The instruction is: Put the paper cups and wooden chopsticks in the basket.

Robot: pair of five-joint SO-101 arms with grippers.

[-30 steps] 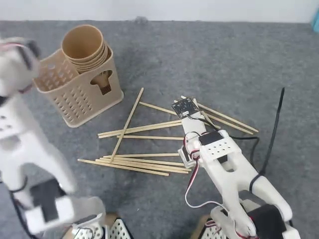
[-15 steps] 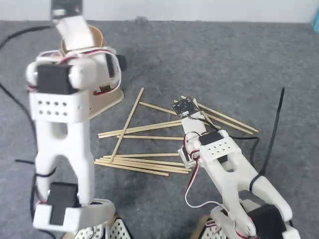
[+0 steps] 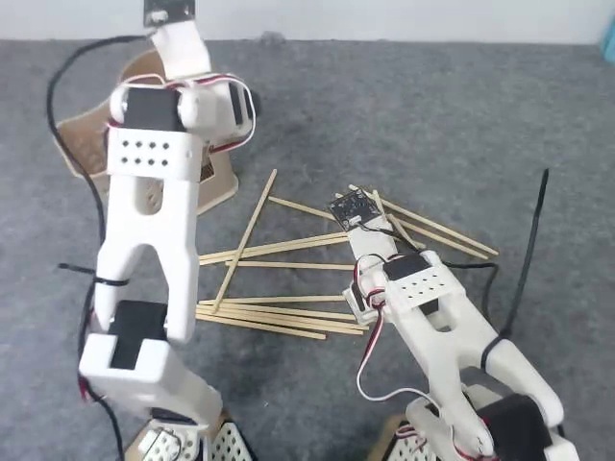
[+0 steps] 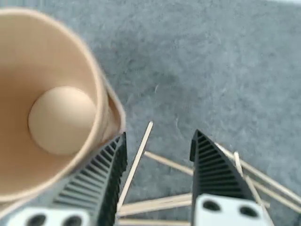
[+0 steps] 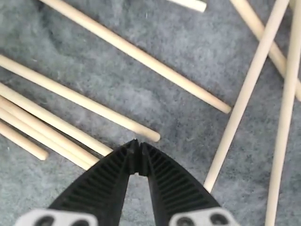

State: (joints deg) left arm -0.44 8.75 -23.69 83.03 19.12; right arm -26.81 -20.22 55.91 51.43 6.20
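The left arm has swung in from the worktop's left edge, where it stood a second ago. It now stretches over the basket near the far left corner and hides most of the basket and the cups that were in plain sight. In its wrist view the left claw has its jaws wide apart with nothing between them. The stacked cups stand just beside one finger, mouth up, and whether that finger touches the rim cannot be told. Loose chopsticks lie on the grey worktop beyond the gap.

The right arm has not shifted across the three frames. It reaches from the near edge toward the middle of the worktop. The right claw has its jaws pressed together, holding nothing, and its tip is just above the worktop beside the end of one chopstick.

The chopsticks lie scattered across the middle as before, some bundled side by side and others crossing. None is in the basket.
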